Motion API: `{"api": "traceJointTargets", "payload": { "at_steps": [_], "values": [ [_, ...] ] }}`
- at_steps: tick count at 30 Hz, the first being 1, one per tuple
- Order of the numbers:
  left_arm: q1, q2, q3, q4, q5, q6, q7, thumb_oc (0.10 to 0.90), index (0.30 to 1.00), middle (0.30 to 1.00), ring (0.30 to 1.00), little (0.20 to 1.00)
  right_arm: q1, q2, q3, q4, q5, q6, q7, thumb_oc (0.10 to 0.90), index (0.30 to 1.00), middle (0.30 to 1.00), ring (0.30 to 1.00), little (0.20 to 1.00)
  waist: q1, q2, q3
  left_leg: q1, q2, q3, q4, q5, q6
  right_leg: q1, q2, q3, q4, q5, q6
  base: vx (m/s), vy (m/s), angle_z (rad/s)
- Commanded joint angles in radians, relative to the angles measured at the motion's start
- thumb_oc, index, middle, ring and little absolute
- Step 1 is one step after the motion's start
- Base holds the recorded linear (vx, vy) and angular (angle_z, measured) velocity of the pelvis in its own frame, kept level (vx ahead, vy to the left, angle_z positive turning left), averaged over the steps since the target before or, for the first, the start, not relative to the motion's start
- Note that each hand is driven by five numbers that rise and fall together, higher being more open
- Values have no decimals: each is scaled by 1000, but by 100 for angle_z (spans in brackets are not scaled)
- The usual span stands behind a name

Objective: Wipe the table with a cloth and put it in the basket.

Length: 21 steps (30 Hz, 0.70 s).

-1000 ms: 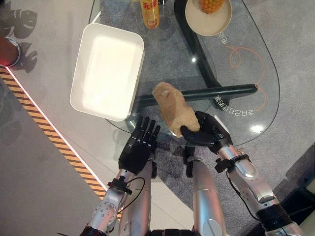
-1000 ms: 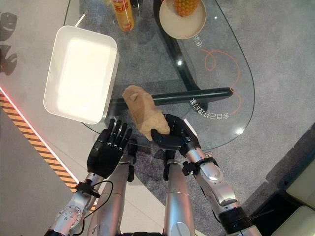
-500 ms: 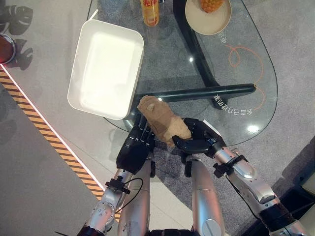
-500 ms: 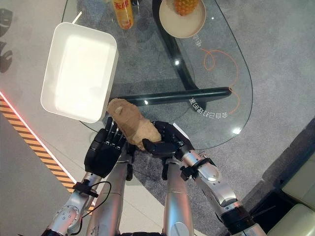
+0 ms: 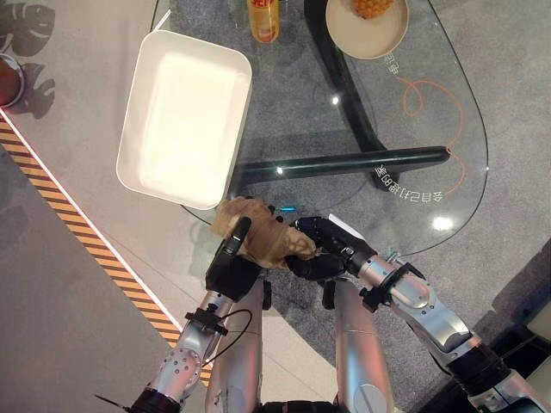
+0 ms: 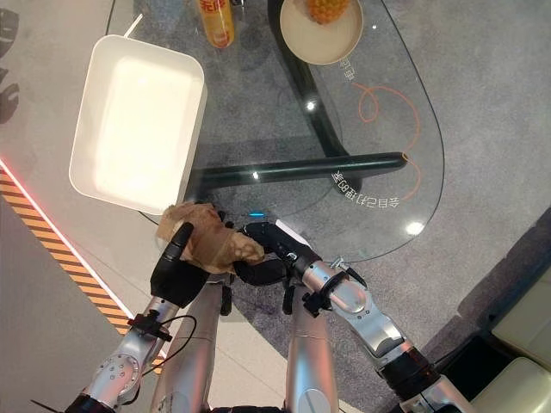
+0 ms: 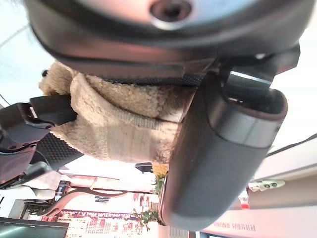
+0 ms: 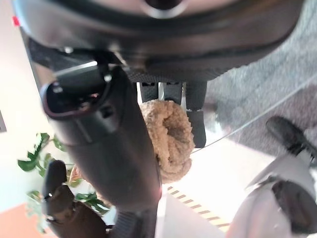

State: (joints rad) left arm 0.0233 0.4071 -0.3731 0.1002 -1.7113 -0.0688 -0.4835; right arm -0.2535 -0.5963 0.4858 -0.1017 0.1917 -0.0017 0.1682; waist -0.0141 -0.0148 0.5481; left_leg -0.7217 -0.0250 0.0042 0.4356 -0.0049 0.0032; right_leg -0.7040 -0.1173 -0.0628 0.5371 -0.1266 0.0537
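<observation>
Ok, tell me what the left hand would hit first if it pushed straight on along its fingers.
The left hand points up the view toward the white basket. The tan cloth already lies against its fingers, so that comes first; beyond it, probably the basket's near corner at the glass table edge, though depth is unclear.

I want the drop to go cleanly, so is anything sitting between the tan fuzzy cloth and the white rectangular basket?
Nothing visible. The tan fuzzy cloth, gripped by the right hand only, sits just off the near corner of the white rectangular basket, whose inside looks empty.
</observation>
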Motion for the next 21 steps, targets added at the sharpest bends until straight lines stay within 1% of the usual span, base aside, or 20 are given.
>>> {"api": "traceJointTargets", "payload": {
  "at_steps": [1, 5, 8, 9, 10, 11, 12, 13, 16, 21],
  "values": [
    [1, -11, -18, -216, -19, -10, -175, 800, 900, 900, 900, 900, -29, -56, 53, -125, -126, 10, -23, 100, 300, 300, 300, 200, 10, 3, -28, 7, -31, 97, 83, -99, 63, 8, 74, -44, -125, 132, -38, 0, 0, 0],
    [-15, -23, -28, -229, -51, -20, -174, 800, 900, 900, 900, 900, -59, -52, 85, -130, -204, 68, -13, 100, 300, 300, 300, 200, 12, 8, -28, 10, -36, 97, 75, -97, 63, 8, 74, -45, -129, 130, -39, 0, 0, 0],
    [-18, -26, -26, -230, -64, -30, -180, 800, 900, 900, 900, 900, -74, -54, 98, -126, -216, 92, -12, 100, 300, 300, 300, 200, 15, 11, -28, 15, -39, 98, 67, -94, 63, 10, 72, -49, -132, 130, -39, 0, 0, 0],
    [-18, -28, -25, -230, -68, -35, -180, 751, 858, 858, 858, 851, -75, -54, 98, -126, -216, 96, -15, 100, 300, 300, 300, 200, 15, 11, -28, 15, -40, 98, 66, -94, 63, 10, 72, -49, -132, 129, -39, 0, 0, 0],
    [-18, -28, -25, -230, -70, -40, -179, 679, 796, 796, 796, 779, -76, -53, 100, -124, -216, 98, -19, 100, 300, 300, 300, 200, 16, 11, -28, 15, -40, 98, 66, -94, 63, 10, 72, -49, -133, 129, -39, 0, 0, 0],
    [-19, -30, -23, -231, -78, -47, -179, 405, 561, 561, 561, 505, -79, -52, 101, -119, -216, 100, -26, 100, 300, 300, 300, 200, 17, 11, -28, 15, -41, 98, 65, -92, 63, 10, 72, -49, -133, 130, -39, -78, -1, 1],
    [-33, -31, -17, -231, -88, -52, -181, 100, 300, 300, 300, 200, -95, -53, 95, -115, -214, 102, -32, 100, 300, 300, 300, 200, 14, 7, -28, -10, -44, 103, 52, -58, 68, -13, 68, -51, -147, 160, -46, -89, -5, 2],
    [-31, -36, -13, -230, -109, -61, -183, 100, 300, 300, 300, 200, -95, -51, 90, -108, -213, 101, -44, 100, 300, 300, 300, 200, 15, 6, -28, -8, -45, 102, 51, -59, 68, -12, 67, -52, -148, 161, -44, -89, -11, 3],
    [-31, -43, -4, -226, -138, -61, -189, 100, 300, 300, 300, 200, -95, -51, 81, -109, -209, 101, -52, 100, 300, 300, 300, 200, 16, 2, -28, -5, -45, 102, 50, -59, 68, -8, 68, -53, -151, 163, -43, 0, 0, 0],
    [-25, -51, 4, -229, -135, -53, -191, 100, 300, 300, 300, 200, -90, -44, 69, -110, -206, 103, -59, 100, 300, 300, 300, 200, 18, -4, -28, 4, -45, 103, 41, -58, 69, -2, 69, -56, -155, 166, -42, 0, 0, 0]
  ]
}}
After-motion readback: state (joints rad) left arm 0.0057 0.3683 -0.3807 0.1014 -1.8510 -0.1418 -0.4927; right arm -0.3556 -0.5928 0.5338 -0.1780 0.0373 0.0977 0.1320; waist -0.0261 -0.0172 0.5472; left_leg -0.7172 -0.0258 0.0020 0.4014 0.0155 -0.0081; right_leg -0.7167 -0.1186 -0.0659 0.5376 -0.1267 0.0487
